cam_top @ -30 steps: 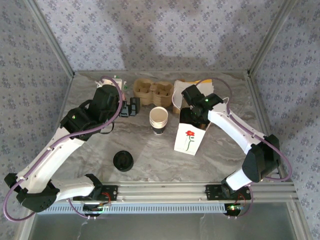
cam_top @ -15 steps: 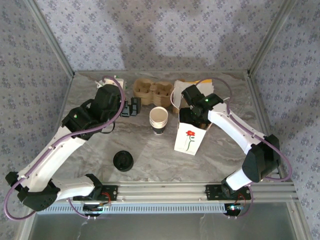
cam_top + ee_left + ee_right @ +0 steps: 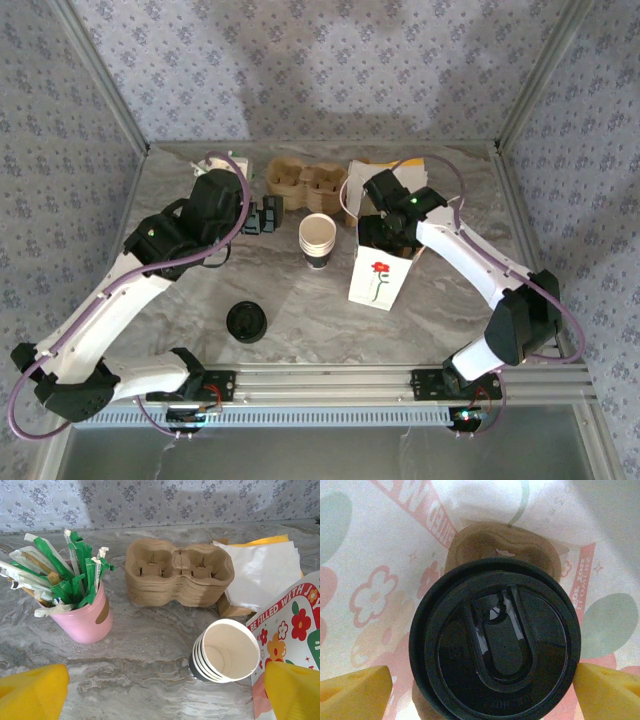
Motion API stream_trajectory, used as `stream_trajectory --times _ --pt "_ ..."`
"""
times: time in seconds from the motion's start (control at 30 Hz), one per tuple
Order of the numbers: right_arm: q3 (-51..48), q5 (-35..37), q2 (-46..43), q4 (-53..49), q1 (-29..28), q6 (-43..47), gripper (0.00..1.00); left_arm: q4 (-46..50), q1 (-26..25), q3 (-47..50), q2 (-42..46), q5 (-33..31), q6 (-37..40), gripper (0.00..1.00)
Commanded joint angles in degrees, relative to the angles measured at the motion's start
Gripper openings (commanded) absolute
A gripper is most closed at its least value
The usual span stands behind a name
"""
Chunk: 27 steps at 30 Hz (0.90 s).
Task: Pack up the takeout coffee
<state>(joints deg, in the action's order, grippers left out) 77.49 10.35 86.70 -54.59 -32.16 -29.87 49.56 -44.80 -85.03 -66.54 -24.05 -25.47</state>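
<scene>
takeout coffee point(image 3: 495, 645) is sitting down inside the flowery paper bag point(image 3: 365, 555), lid up, and on the right wrist cam i'm looking straight down at that black lid. there's brown moulded cardboard point(image 3: 485, 537) poking out from under it, which i read as a carrier that stops the cup tipping inside the bag

right gripper point(image 3: 481, 690) is down in the mouth of the bag with its yellow pads point(image 3: 355, 692) on either side of the lid. they're spread wider than the lid, with a clear gap on one side and the other pad just beside the rim, so i'd call it not gripping. fair enough, the cup looks to be where it belongs

left gripper point(image 3: 160, 690) hangs wide open with nothing in it, over by the pink pot of stirrers point(image 3: 85, 615) and the stack of cup carriers point(image 3: 177, 577), parked out of the way i guess. the white cup stack point(image 3: 227, 650) stands just beside the bag, and the loose black lid point(image 3: 246, 322) lies well apart near the front

my guess is the next move wants a straight lift out, so a pad doesn't catch the rim and tip the cup
</scene>
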Motion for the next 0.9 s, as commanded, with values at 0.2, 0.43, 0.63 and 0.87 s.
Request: stream_trajectory --times 0.2,0.43,0.63,0.87 --pt "1.29 1.43 -1.57 -2.27 -0.18 0.79 0.96 0.60 -0.65 -2.20 0.00 -1.54 0.90 1.00" --pt "1.51 1.60 -2.00 -2.55 -0.35 0.76 0.96 0.60 -0.83 -2.29 0.02 -1.70 0.91 1.00" --pt "1.60 1.69 -2.32 -2.72 -0.29 0.72 0.96 0.62 -1.06 -2.27 0.08 -1.78 0.86 1.00" --pt "1.93 1.79 -2.47 -2.99 -0.31 0.83 0.97 0.55 -1.14 -2.38 0.02 -1.84 0.86 1.00"
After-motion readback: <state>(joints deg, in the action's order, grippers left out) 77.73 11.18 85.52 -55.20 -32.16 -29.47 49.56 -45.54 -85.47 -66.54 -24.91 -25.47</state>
